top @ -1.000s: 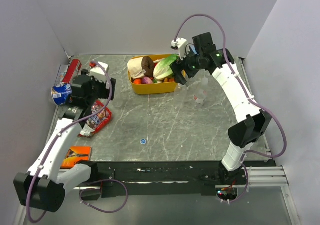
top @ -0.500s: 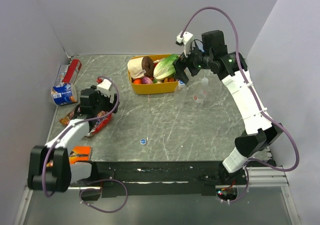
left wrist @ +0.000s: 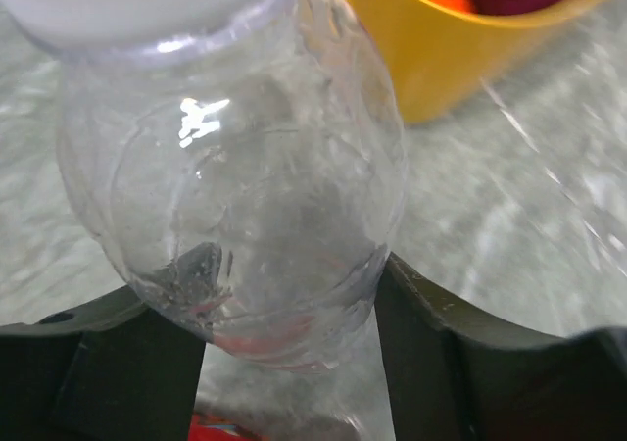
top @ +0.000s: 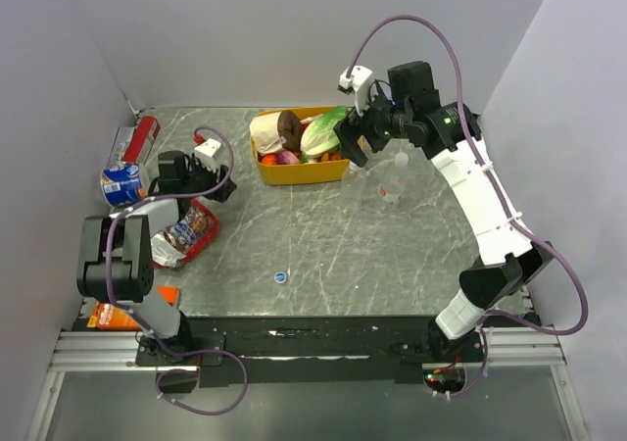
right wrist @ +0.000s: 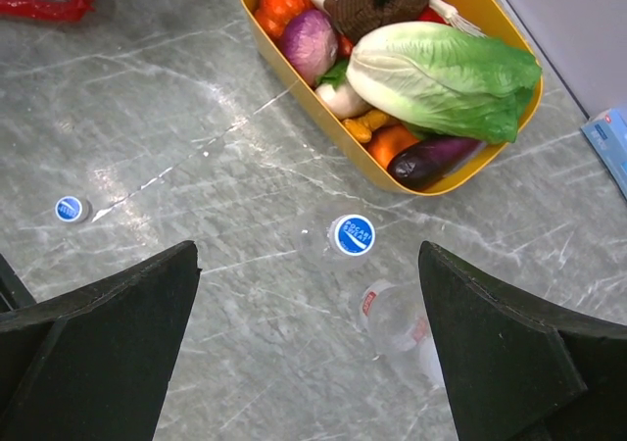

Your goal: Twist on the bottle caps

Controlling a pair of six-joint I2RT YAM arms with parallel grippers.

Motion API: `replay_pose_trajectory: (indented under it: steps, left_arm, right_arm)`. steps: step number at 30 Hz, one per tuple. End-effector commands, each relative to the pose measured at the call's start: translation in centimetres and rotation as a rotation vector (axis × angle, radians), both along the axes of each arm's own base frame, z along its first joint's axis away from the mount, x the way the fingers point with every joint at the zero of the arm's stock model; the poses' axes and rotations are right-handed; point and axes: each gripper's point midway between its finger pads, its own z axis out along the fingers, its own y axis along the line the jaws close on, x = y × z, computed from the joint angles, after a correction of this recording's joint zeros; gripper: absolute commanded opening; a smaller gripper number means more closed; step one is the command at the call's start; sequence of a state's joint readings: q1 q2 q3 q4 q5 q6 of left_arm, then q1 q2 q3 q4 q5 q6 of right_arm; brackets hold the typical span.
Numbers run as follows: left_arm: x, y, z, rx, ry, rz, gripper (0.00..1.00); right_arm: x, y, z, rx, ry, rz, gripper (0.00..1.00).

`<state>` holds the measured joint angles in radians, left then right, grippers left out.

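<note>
Looking down from above, the marbled grey table has one arm on each side. The left gripper is clamped on a clear bottle. In the left wrist view, the bottle's rounded body fills the frame and presses against both dark fingers. A whitish round edge shows at the bottle's top, but whether it is a cap cannot be told.

The right gripper hangs over the table just beside the yellow tub. Its fingers are spread wide and hold nothing. In the right wrist view, a second bottle stands upright on the table beneath it, seen from the top, with a blue cap sitting on its neck. A third bottle stands just beside that one, with red marks on its body. Its top is too unclear to tell whether it is capped.

A loose blue cap lies flat on the table, well apart from these two bottles and towards the near middle. The tub holds a lettuce and an eggplant among other toy foods. Snack packets and a blue can lie along the table's left side, near the left arm.
</note>
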<state>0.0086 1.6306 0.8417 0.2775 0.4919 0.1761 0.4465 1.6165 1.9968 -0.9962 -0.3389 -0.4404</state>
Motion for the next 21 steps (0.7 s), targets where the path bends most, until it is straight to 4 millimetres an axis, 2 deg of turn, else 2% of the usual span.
replay_pose_trajectory:
  steps: [1,2,4,5,6,8,10,11,12,13,14,16,21]
  left_arm:
    - [-2.6,-2.8,1.6,-0.032,-0.055,-0.253,0.61]
    - [-3.2,-3.1,1.8,-0.033,-0.054,-0.276,0.59]
    - [-3.9,-3.8,3.6,-0.034,-0.081,-0.344,0.55]
    - [-5.3,-4.0,3.2,-0.048,-0.015,-0.366,0.52]
    - [-5.9,-4.8,4.6,-0.059,-0.033,-0.437,0.52]
    - [-8.3,-5.4,5.6,-0.075,0.025,-0.498,0.50]
    - [-10.1,-6.2,8.0,-0.093,0.002,-0.570,0.50]
    - [-10.8,-6.4,8.6,-0.099,0.004,-0.584,0.50]
    - [-11.7,-6.6,9.1,-0.112,0.027,-0.594,0.50]
    - [-12.4,-6.7,10.4,-0.120,0.002,-0.603,0.51]
    - [-13.2,-7.6,11.1,-0.126,-0.002,-0.630,0.52]
    - [-14.5,-8.6,12.7,-0.142,-0.015,-0.653,0.53]
    - [-16.2,-11.4,15.5,-0.188,-0.006,-0.708,0.52]
  right_arm:
    - [-1.1,0.8,1.7,0.023,-0.042,0.046,1.00]
    - [-1.4,1.3,1.7,0.030,-0.036,0.068,1.00]
    - [-2.0,2.6,2.1,0.052,-0.040,0.136,1.00]
    - [-2.3,3.4,2.1,0.055,-0.040,0.167,1.00]
    - [-2.5,4.2,2.2,0.063,-0.040,0.198,1.00]
    - [-3.0,5.5,2.5,0.090,-0.036,0.247,1.00]
    - [-3.9,7.2,2.5,0.152,0.008,0.310,1.00]
    - [-3.9,8.1,2.8,0.186,0.008,0.328,1.00]
    - [-4.1,8.9,2.1,0.225,0.071,0.325,1.00]
    - [-4.9,9.9,2.4,0.280,0.112,0.374,1.00]
    - [-4.6,10.7,2.8,0.321,0.114,0.385,1.00]
    - [-4.6,12.3,2.5,0.382,0.202,0.382,1.00]
    - [-4.3,16.1,4.1,0.472,0.235,0.457,1.00]
